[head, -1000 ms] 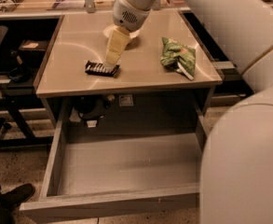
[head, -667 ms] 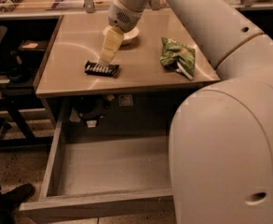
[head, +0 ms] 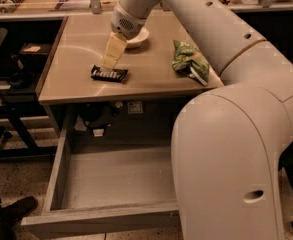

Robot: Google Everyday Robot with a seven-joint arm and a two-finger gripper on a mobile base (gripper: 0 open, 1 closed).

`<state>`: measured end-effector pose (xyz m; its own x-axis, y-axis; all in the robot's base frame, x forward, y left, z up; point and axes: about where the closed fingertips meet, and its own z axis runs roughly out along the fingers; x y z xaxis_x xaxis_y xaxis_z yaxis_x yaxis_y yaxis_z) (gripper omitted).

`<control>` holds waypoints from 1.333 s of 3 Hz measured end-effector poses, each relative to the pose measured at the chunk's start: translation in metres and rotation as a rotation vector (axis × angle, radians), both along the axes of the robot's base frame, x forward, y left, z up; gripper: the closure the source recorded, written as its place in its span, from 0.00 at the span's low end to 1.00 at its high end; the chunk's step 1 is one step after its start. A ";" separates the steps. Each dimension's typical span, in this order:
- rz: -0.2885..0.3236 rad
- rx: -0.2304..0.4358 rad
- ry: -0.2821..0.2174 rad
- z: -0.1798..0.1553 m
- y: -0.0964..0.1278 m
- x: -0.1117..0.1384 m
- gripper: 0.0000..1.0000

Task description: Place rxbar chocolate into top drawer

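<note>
The gripper (head: 109,66) is being lowered toward the rxbar chocolate (head: 109,74) on the worktop (head: 151,76). Whether it is clamped cannot be told. The top drawer (head: 116,184) is left open, unfilled.

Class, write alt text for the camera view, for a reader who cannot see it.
The robot arm's gripper is above the rxbar chocolate, a black bar lying on the table. Below the tabletop, the top drawer stands open. A green snack bag and a white bowl also sit on the table.
</note>
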<state>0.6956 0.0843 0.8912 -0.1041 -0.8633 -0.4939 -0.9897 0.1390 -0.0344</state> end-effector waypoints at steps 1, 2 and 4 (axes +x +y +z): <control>-0.006 -0.009 0.036 -0.026 0.019 0.011 0.00; -0.006 -0.008 0.036 -0.027 0.019 0.011 0.00; -0.012 0.048 0.100 -0.060 0.029 0.015 0.00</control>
<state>0.7106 0.1134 0.8313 -0.1654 -0.8370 -0.5216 -0.9860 0.1504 0.0714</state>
